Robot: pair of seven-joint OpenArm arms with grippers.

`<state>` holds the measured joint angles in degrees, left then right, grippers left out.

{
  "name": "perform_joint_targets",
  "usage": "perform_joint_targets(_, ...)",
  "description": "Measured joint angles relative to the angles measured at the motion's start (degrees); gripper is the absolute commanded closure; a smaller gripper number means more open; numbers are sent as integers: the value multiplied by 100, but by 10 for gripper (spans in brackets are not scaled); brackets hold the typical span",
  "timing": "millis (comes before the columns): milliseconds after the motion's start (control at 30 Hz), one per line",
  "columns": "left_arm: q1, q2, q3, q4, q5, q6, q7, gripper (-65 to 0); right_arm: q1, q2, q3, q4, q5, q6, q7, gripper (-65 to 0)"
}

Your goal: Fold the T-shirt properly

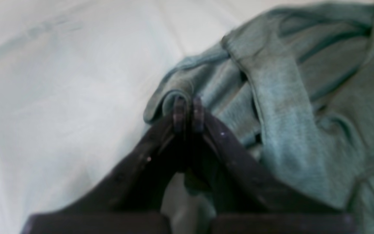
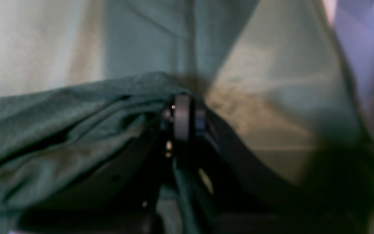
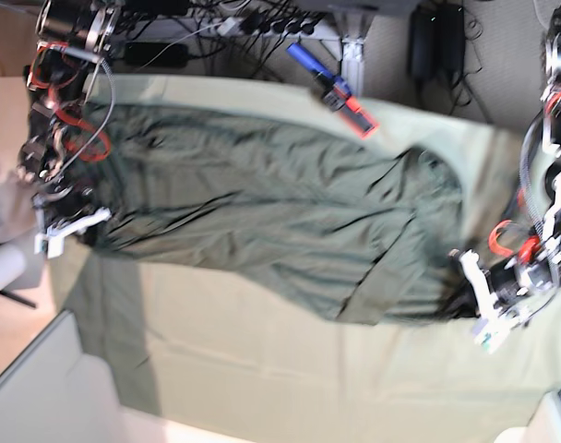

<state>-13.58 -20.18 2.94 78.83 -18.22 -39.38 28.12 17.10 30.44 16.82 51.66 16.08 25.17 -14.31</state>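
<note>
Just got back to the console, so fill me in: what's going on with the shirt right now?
Both arms have hold of the T-shirt, which lies spread lengthwise across the pale cloth on the table. The left gripper has its jaws shut on a rolled edge of fabric at one end. The right gripper has its jaws shut on the fabric at the opposite end. The shirt is stretched out between them, wrinkled, with no fold made yet.

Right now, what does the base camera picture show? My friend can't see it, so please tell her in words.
A dark green T-shirt lies stretched across a pale green sheet, with a robot arm at each end. The right gripper pinches one end and the left gripper pinches the other. Cables and a blue and red tool lie beyond the sheet.
</note>
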Motion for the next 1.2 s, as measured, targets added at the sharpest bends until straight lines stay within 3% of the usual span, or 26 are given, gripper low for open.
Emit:
perform_joint_targets(233,802,-516,9,1412,-48,-48,20,0,-776,79,-2,920,15,24,-39,0)
perform_joint_targets(533,1318,-586,9,1707,-61,-50,109,0,-1060,146,66,1054,46,33,-68,0)
perform_joint_targets(667,1471,-588,9,1707,-157,-44,149,-330,-1045,144,66,1060,46,33,-50,0)
perform_joint_targets(733,1471,-586,9,1707,-376,-42,144,-408,-1049,146,68,1060,44,33,-52,0)
perform_joint_targets(900,1239,-586,9,1707,-411,9,160,-408,-1056,146,70,1060,225,33,-50,-13)
perform_joint_targets(1033,728,-522,-4,1705,-417,160,76,-408,-1058,142,70,1060,284,33,-57,-173)
perform_joint_targets(1200,339,-260,92,918,-304,155,13,-406,-1056,133,72,1060,291,33,-52,-181)
